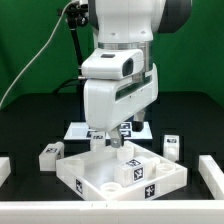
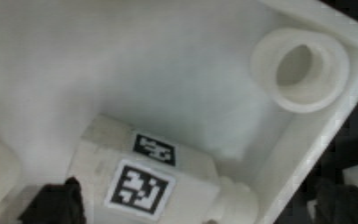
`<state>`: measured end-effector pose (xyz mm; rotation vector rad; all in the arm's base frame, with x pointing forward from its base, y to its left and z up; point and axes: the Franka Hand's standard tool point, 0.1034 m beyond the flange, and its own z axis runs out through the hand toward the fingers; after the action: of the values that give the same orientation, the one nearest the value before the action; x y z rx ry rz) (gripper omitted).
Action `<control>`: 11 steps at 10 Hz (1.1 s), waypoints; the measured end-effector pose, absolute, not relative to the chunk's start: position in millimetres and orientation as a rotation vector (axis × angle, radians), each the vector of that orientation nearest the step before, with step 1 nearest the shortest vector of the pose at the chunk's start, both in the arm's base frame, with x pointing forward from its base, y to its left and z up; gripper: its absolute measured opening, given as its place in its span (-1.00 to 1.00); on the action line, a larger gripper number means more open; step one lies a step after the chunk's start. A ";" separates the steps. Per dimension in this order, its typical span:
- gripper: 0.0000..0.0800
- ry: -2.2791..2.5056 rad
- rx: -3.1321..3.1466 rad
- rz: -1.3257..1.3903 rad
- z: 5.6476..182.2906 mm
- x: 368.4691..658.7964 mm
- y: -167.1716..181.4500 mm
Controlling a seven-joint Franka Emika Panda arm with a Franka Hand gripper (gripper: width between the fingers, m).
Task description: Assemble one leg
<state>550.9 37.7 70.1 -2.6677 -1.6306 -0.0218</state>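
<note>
I'm hovering over the white slab (image 1: 118,172), jaws (image 1: 109,141) spread wide, gripping nothing. The tagged leg (image 2: 149,175) sits on the slab, just beside its round socket (image 2: 306,70). It looks placed, not yet seated; spare legs (image 1: 52,153) wait on the counter (image 1: 20,130).

Frontal exterior view; close downward wrist view

I'm looking at a robotics lab bench: black table (image 1: 20,140) backed by a green curtain (image 1: 30,40), a cable (image 1: 40,55) hanging down to the left of the white arm (image 1: 120,60). Black-and-white fiducial tags (image 1: 139,170) on the white parts, and a white marker board (image 1: 80,130) lying flat at the far side.
</note>
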 end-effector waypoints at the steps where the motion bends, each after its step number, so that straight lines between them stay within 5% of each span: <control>1: 0.62 -1.629 -2.667 -0.019 69.2 550.0 37.3; 3: 0.62 -1.592 -2.689 -0.024 68.2 548.9 38.4; 11: 0.62 -1.328 -2.796 0.023 14.8 514.5 53.9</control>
<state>514.5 53.9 14.8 -2.7959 -1.3283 0.0231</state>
